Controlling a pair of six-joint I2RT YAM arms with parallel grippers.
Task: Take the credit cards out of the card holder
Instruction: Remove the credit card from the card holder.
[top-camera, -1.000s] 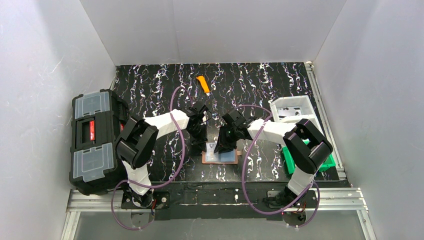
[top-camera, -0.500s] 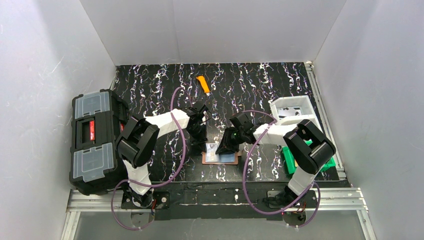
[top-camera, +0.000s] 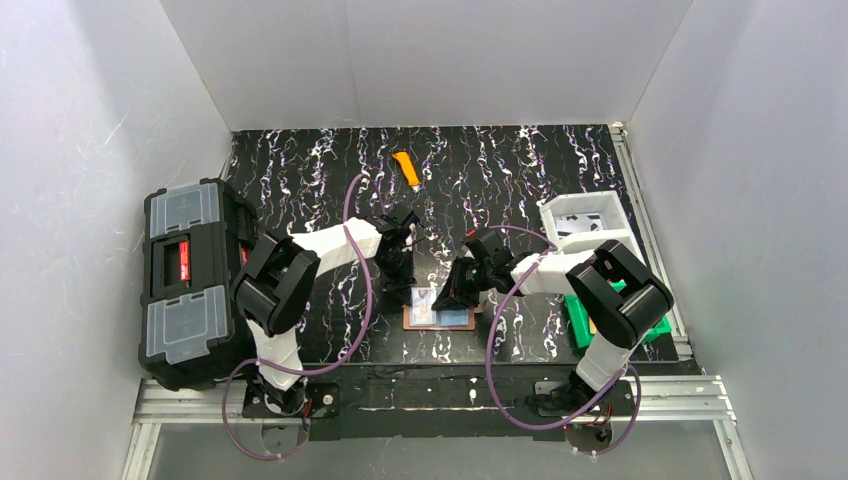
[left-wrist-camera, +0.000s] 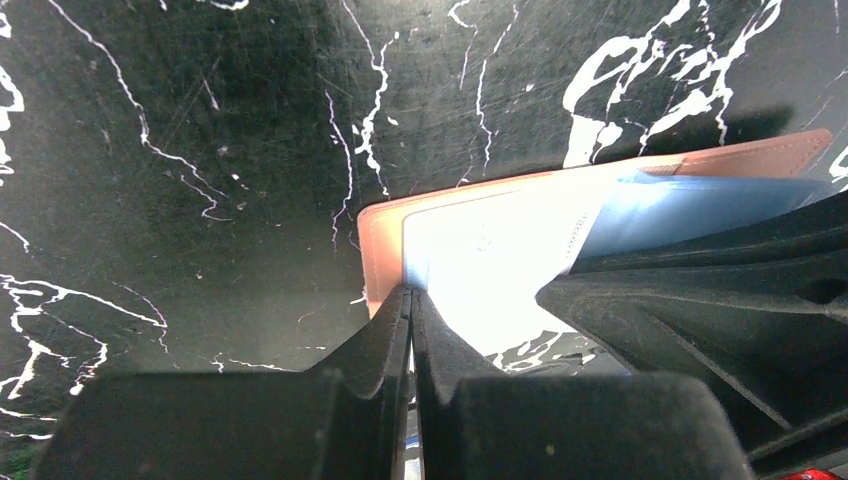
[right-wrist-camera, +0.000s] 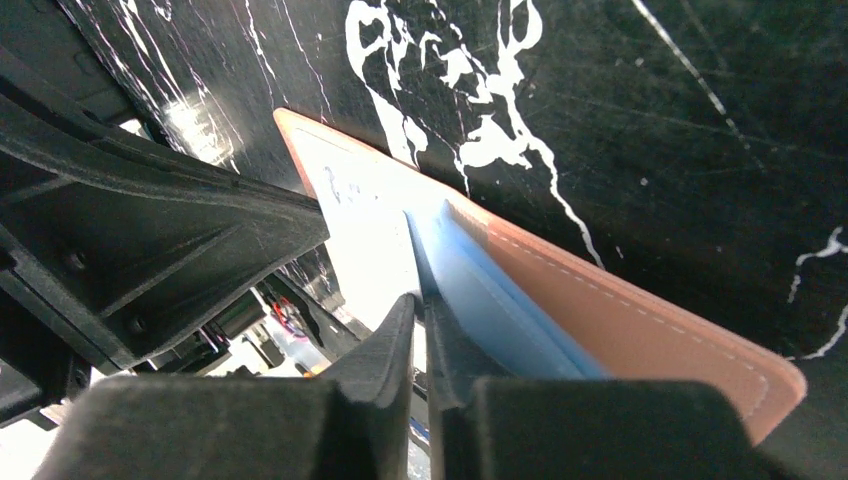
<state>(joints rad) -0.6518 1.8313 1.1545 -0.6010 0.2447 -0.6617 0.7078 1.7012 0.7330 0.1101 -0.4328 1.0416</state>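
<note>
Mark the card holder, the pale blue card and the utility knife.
card holder (right-wrist-camera: 640, 330), right wrist view, bare brown leather face.
pale blue card (right-wrist-camera: 500, 305), right wrist view, exposed blue part.
utility knife (top-camera: 406, 169), top external view, orange handle.

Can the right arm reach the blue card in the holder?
Probably yes: the right pincer is at the blue card's exposed edge, with nothing between; the left pincer stands at the card holder's other end.
</note>
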